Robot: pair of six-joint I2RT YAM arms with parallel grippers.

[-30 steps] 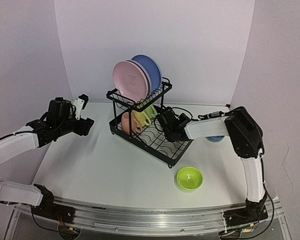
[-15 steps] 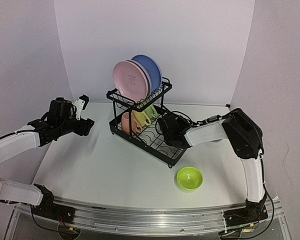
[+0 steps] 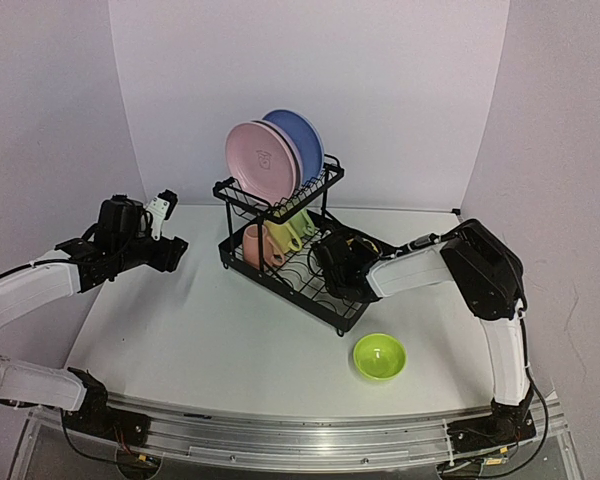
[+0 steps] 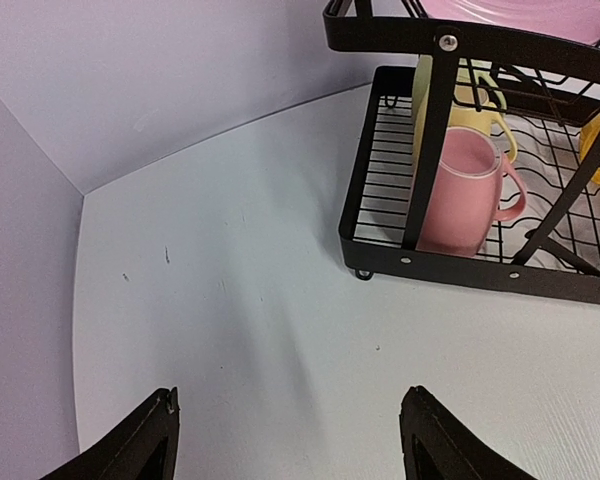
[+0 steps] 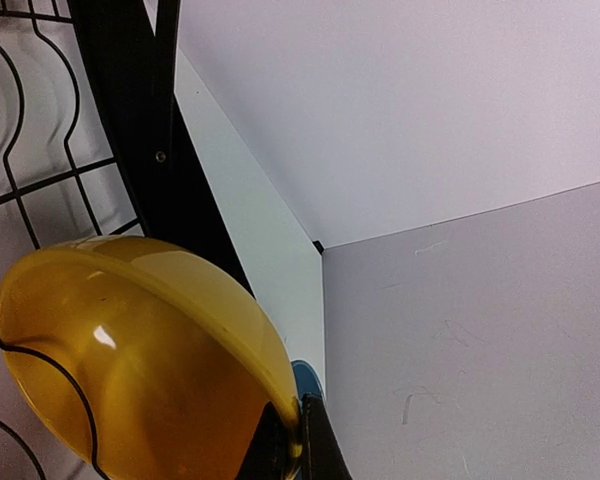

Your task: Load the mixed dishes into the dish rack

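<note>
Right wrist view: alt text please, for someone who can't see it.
A glossy yellow bowl fills the lower left, pinched at its rim by the right end effector, against the wavy wires of the black wire dish rack.

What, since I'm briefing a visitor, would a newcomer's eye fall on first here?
The pink plate and blue plate standing upright atop the central black dish rack. Next, the right claw pinching the rim of a yellow bowl at the rack's lower tray, and the lime bowl on the table nearby.
</note>
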